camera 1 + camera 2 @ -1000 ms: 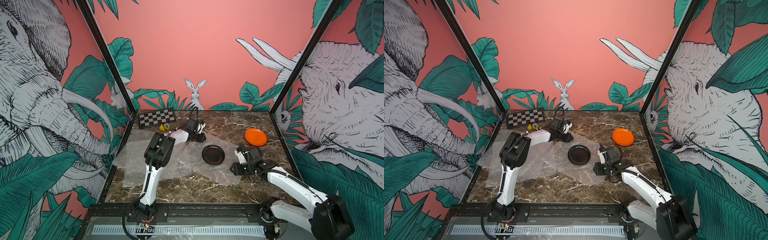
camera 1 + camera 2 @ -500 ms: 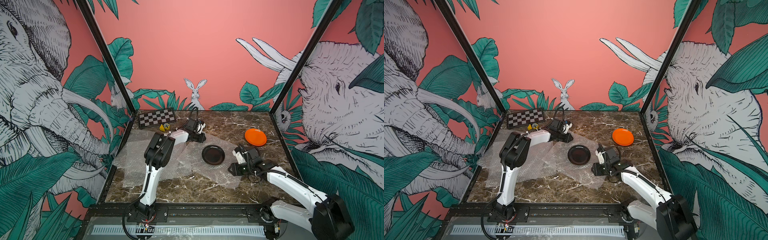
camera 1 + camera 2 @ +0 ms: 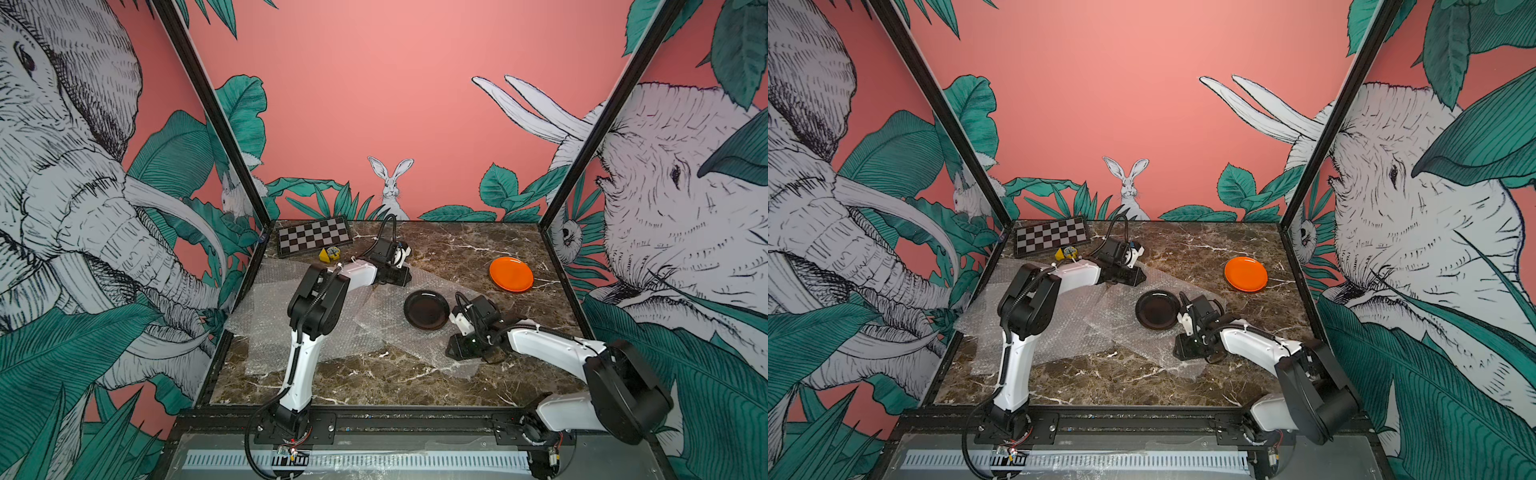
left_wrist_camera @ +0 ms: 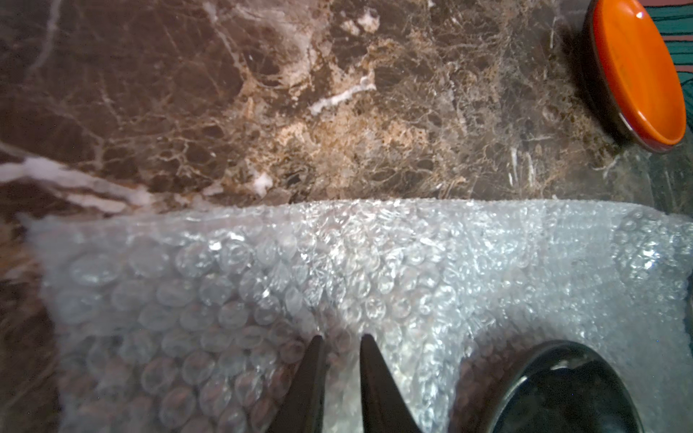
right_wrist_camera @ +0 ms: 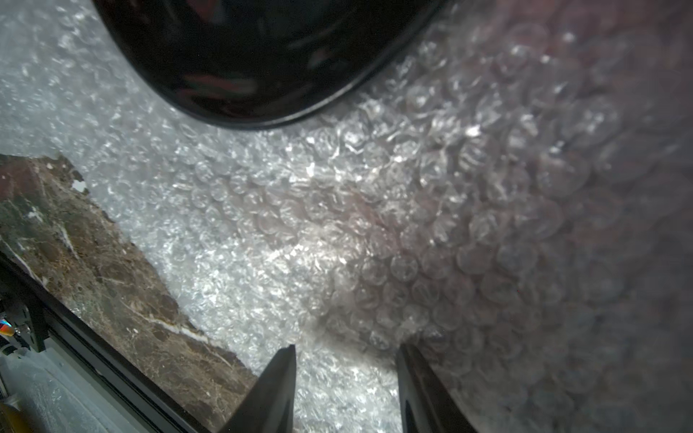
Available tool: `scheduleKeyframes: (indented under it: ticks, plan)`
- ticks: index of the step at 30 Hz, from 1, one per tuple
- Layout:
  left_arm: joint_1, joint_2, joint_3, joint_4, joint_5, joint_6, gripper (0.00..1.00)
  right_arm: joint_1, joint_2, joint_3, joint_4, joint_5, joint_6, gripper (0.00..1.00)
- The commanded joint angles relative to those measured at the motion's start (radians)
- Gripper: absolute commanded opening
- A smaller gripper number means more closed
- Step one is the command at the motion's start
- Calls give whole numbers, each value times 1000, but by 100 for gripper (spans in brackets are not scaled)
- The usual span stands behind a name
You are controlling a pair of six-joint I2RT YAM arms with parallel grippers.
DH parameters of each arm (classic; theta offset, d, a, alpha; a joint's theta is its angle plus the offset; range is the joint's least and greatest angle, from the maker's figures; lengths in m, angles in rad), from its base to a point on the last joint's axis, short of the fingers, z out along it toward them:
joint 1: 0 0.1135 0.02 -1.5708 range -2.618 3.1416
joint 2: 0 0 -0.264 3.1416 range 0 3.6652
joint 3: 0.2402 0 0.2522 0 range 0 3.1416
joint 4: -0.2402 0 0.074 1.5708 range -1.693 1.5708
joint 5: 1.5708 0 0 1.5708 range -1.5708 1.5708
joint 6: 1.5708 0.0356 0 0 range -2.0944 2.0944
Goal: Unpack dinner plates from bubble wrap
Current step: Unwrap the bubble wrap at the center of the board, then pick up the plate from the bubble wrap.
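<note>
On wrap [image 3: 374, 332] at bench [image 3: 457, 249] centre sat black plate [image 3: 427, 309], just ahead of right claw [image 5: 347, 348], the nearer one, jaws half open, empty. At wrap's far edge, left claw [image 4: 341, 337] stood nearly closed; grip unclear.

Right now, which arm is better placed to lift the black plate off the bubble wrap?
Probably right. The right gripper is open with the black plate just ahead; the left gripper is over the bubble wrap, jaws nearly together, plate off to its side.
</note>
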Motion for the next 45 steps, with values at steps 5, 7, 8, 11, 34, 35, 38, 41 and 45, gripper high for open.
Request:
scheduleKeyframes:
  ticks: [5, 7, 8, 11, 34, 35, 38, 41, 45]
  plan:
    - [-1, -7, -56, -135, -66, 1, 22, 10, 38, 28, -54, 64, -33, 47]
    - [-1, -13, -65, -131, -71, 1, 22, 11, 41, 32, -68, 81, -37, 47]
    - [-1, -16, -68, -130, -75, 1, 22, 11, 40, 34, -73, 84, -40, 47]
    - [-1, -29, -79, -123, -82, 1, 22, 11, 32, 41, -92, 97, -46, 47]
    - [-1, -299, -170, -158, 12, 5, 34, -104, -24, 147, 29, 83, -29, 50]
    - [-1, -315, -195, -147, 24, -8, 34, -120, -9, 157, 40, 64, -31, 49]
    - [-3, -350, -276, -103, 57, -59, 32, -157, 35, 187, 68, 1, -31, 48]
    - [-13, -363, -338, -58, 86, -105, 29, -193, 84, 209, 110, -72, -15, 47]
    - [-40, -365, -402, -6, 97, -142, 29, -234, 162, 248, 136, -112, 2, 45]
